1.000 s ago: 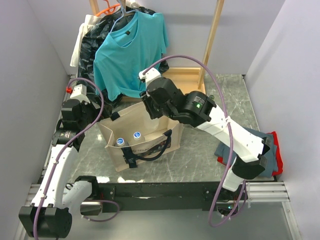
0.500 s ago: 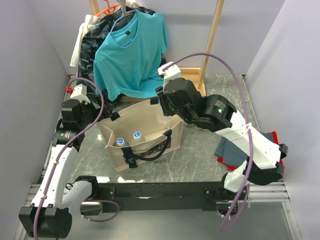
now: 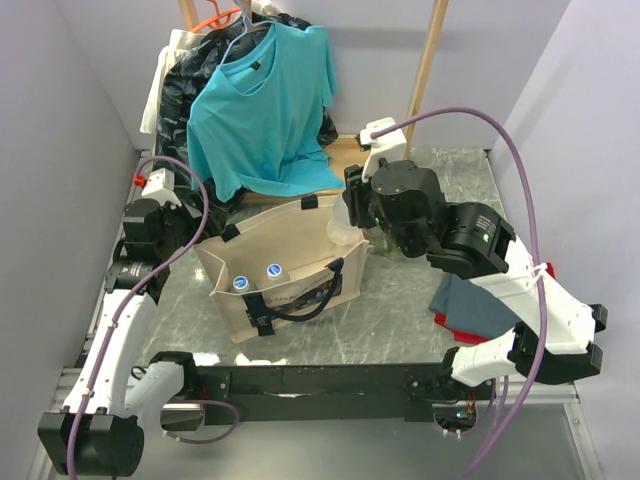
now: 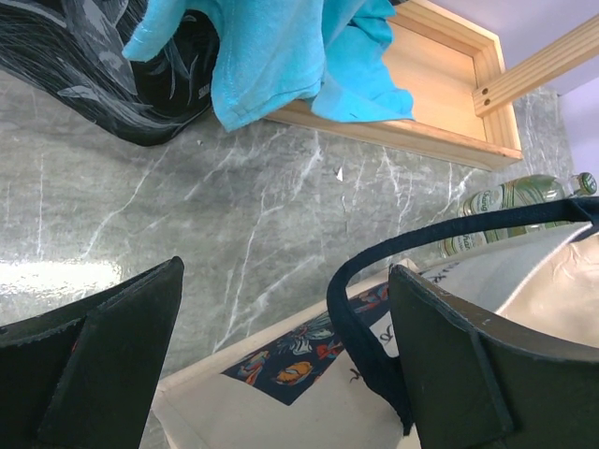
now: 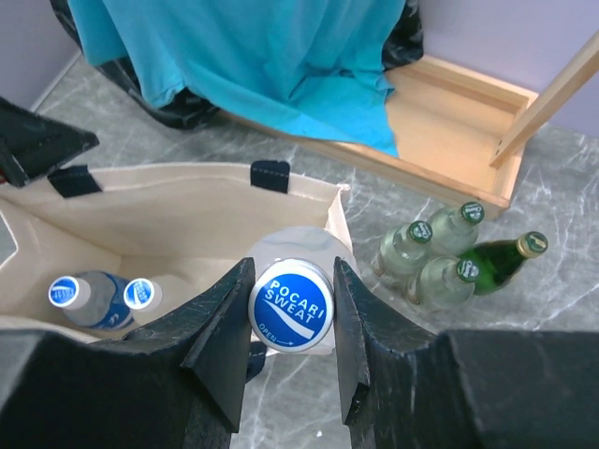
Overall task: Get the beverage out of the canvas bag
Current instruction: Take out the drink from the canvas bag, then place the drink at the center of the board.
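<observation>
My right hand (image 5: 292, 276) is squeezed tight on one drink bottle (image 5: 291, 304) with a blue cap. I hold it over the right end of the canvas bag (image 5: 187, 201). My left hand (image 4: 285, 271) is open wide, and one black strap (image 4: 449, 234) of the bag loops between its fingers.

The bag stands on a grey stone table (image 3: 400, 310) with white lines. Pale purple walls (image 3: 60, 150) stand on three sides.

In the bag I count two bottles (image 5: 73, 292) with blue caps. To the right lies one pile of grey and red cloth (image 3: 470, 300). Past the bag sit four glass bottles (image 5: 409, 245). At the back is one wooden rack (image 3: 425, 70) with one teal shirt (image 3: 260, 100) and one black garment.
</observation>
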`<move>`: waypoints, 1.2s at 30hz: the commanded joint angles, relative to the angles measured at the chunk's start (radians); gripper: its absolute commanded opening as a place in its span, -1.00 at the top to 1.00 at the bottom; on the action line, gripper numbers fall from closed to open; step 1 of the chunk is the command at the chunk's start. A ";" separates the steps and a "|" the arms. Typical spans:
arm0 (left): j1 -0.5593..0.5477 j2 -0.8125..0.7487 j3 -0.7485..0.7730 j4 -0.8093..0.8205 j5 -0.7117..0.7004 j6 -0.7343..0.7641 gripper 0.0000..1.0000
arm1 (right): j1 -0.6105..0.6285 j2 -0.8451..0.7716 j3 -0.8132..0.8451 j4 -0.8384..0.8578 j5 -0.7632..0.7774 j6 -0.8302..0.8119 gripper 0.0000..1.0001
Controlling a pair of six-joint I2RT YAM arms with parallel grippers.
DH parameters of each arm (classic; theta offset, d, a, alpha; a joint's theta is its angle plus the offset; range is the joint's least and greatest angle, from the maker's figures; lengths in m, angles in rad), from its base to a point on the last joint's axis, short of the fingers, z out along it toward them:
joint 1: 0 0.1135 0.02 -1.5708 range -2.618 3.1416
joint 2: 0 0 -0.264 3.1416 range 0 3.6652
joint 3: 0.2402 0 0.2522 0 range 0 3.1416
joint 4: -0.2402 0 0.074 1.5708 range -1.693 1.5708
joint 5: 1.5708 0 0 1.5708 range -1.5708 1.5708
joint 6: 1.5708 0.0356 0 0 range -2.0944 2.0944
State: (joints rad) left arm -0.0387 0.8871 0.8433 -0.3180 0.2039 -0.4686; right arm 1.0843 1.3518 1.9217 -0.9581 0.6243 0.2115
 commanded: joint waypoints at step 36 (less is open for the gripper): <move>-0.001 0.018 0.020 0.062 0.057 -0.024 -0.93 | -0.011 -0.298 -0.197 0.064 0.404 0.117 1.00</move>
State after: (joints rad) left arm -0.0387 0.9142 0.8398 -0.2943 0.2394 -0.4915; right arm 1.0874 1.1164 1.7813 -0.9928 0.9321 0.2535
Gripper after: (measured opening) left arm 0.965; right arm 0.416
